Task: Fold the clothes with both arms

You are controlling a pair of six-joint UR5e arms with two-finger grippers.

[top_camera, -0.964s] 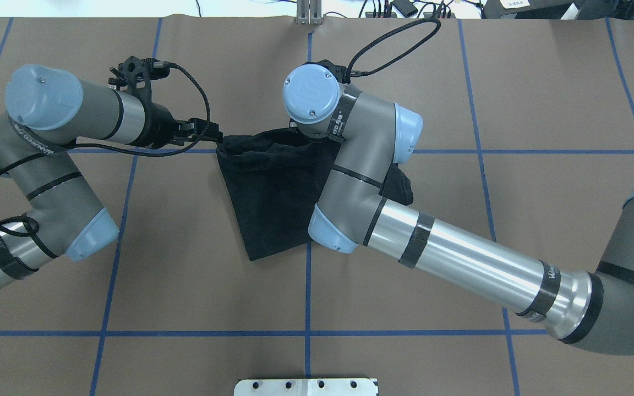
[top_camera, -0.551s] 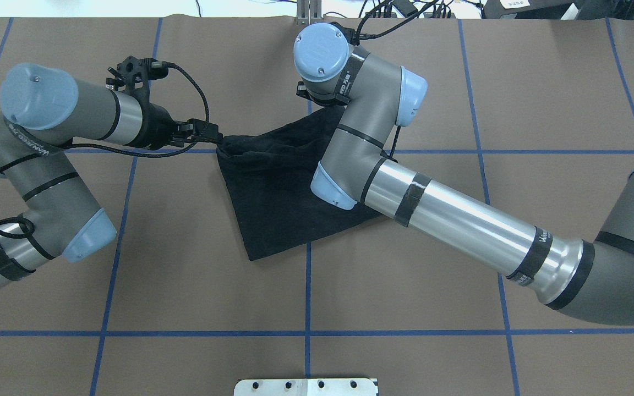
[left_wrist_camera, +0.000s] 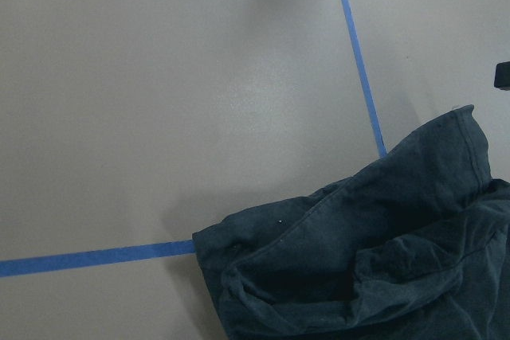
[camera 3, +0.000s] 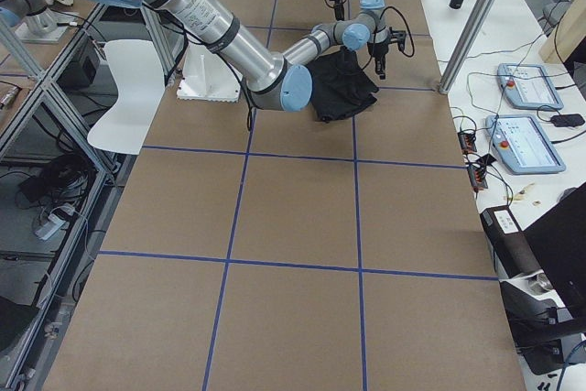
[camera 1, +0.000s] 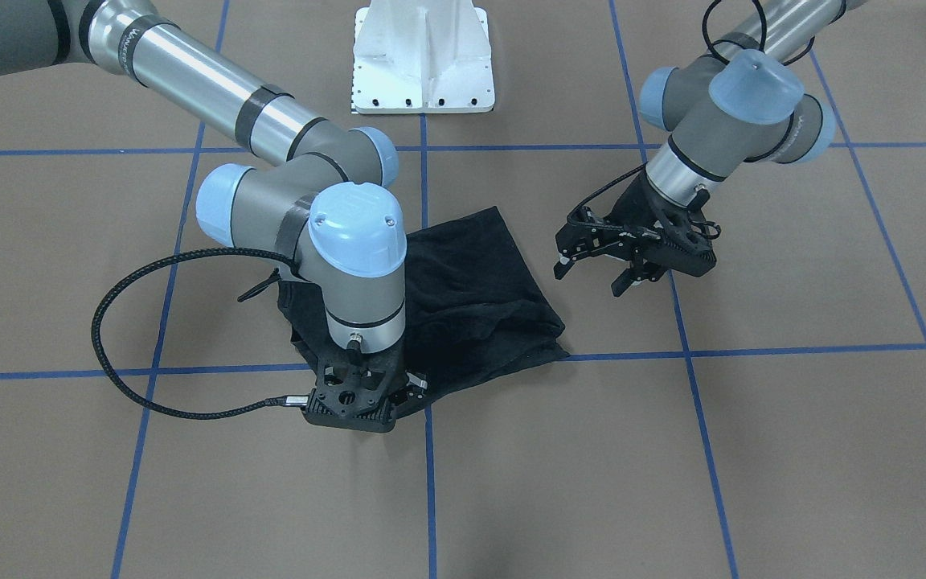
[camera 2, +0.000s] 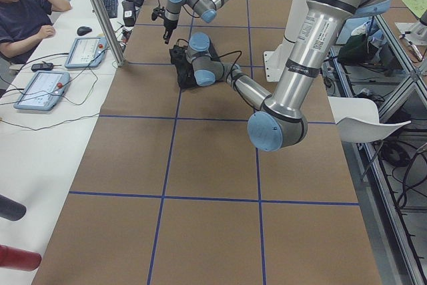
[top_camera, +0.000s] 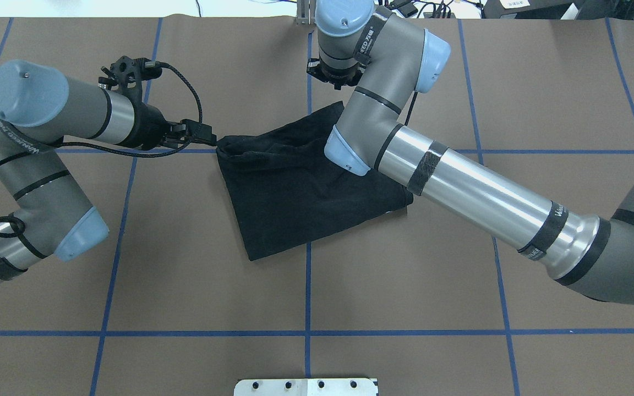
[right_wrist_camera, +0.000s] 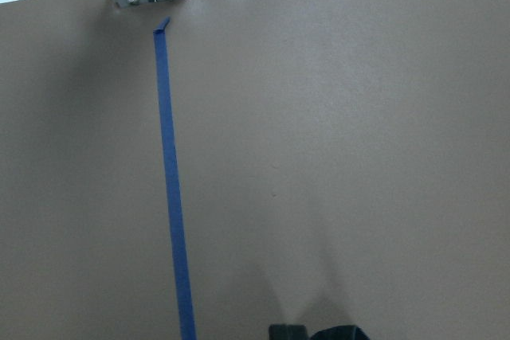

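Lying roughly folded mid-way across the brown table [top_camera: 185, 275], the black T-shirt [top_camera: 295, 192] has the left gripper [camera 1: 594, 272] just beside one corner, fingers spread wide and empty, while the right gripper [top_camera: 338, 81] hangs by the far corner, its jaws fully shut.

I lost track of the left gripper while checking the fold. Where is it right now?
In the front-facing view the left gripper hangs open on the right side, just beyond the right edge of the black T-shirt and not touching it.
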